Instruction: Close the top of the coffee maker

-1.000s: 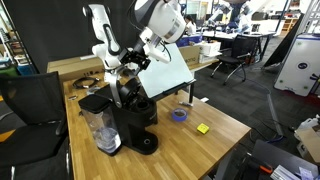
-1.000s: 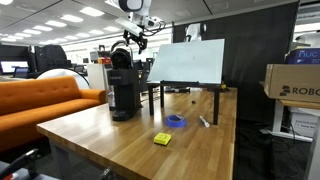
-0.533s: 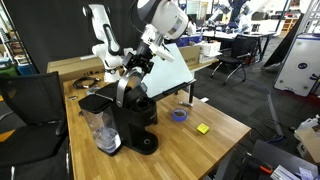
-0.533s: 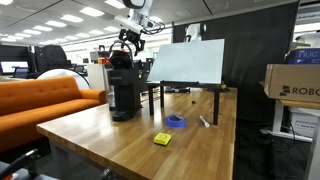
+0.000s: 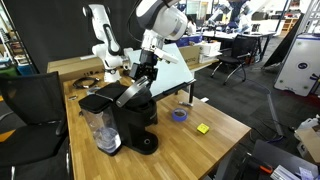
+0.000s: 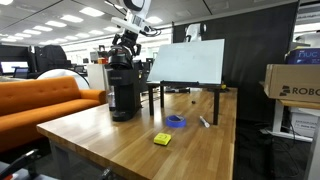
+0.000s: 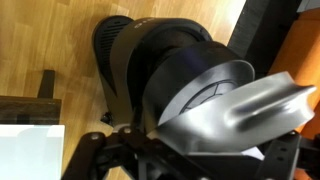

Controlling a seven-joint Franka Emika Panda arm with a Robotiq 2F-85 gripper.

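**Top (image 5: 132,95) half open on one coffee maker (image 5: 135,122)**

One top, tilted above one coffee maker, near a corner of the wooden table (image 5: 215,125). One gripper (image 5: 144,77), its fingers spread wide, grasps nothing and seems to touch the top's raised edge.

The coffee maker (image 5: 138,122) is black plastic with a soft gloss, and its top (image 7: 212,95) catches a greyish sheen in the wrist view. The water tank (image 5: 100,130) at the machine's eight o'clock is clear plastic. The tabletop (image 5: 175,142) is light, smooth wood with visible grain, the tilted board (image 6: 187,62) looks matt white, and the sofa (image 6: 40,100) is orange cloth.
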